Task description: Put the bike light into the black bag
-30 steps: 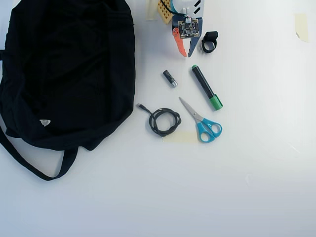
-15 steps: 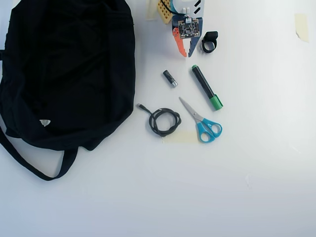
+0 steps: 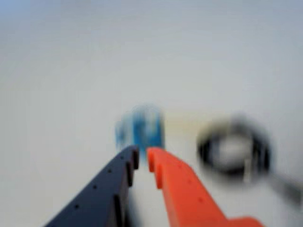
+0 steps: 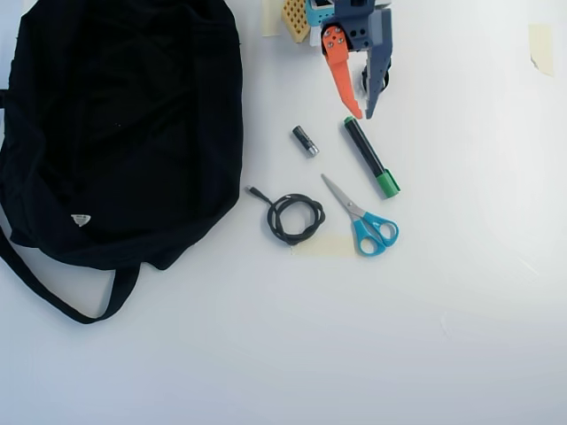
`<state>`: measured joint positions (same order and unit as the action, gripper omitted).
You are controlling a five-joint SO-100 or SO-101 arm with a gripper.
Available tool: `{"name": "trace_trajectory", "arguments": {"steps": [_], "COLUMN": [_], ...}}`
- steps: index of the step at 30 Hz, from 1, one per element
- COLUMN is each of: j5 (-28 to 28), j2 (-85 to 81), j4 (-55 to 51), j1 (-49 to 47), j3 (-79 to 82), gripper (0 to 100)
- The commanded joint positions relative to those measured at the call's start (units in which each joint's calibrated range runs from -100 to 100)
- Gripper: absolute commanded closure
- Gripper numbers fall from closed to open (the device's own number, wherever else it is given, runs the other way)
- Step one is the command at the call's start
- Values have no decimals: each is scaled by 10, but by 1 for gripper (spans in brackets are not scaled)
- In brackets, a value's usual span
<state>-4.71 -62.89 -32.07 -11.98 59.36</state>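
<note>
The black bag [image 4: 124, 124] lies at the left of the overhead view, with its strap [image 4: 53, 292] trailing below it. My gripper [image 4: 361, 115] is at the top centre, its orange and dark blue fingers pointing down over the marker's end. In the wrist view the gripper [image 3: 143, 158] has its fingertips nearly together with nothing between them. The bike light does not show clearly. A small dark shape [image 4: 364, 81] sits by the dark finger, and I cannot tell what it is.
A small black-and-silver cylinder [image 4: 305, 140], a black marker with a green cap [image 4: 370, 158], a coiled black cable [image 4: 295, 218] and blue-handled scissors [image 4: 363, 221] lie on the white table. In the blurred wrist view the scissors' handles [image 3: 142, 127] and the cable [image 3: 234, 151] are ahead.
</note>
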Motion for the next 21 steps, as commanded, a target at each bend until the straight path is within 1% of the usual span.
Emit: {"name": "trace_trajectory", "arguments": {"steps": [1, 4, 7, 11, 12, 16, 21], "j5": [4, 5, 7, 58, 63, 63, 62], "j2": [171, 306, 433, 587, 619, 683, 689], "j4": [126, 168, 172, 167, 167, 171, 169], "j1": [21, 32, 52, 56, 58, 71, 88], "j3": [-163, -279, -423, -603, -634, -665, -662], "gripper": [98, 98, 98, 98, 98, 98, 98]}}
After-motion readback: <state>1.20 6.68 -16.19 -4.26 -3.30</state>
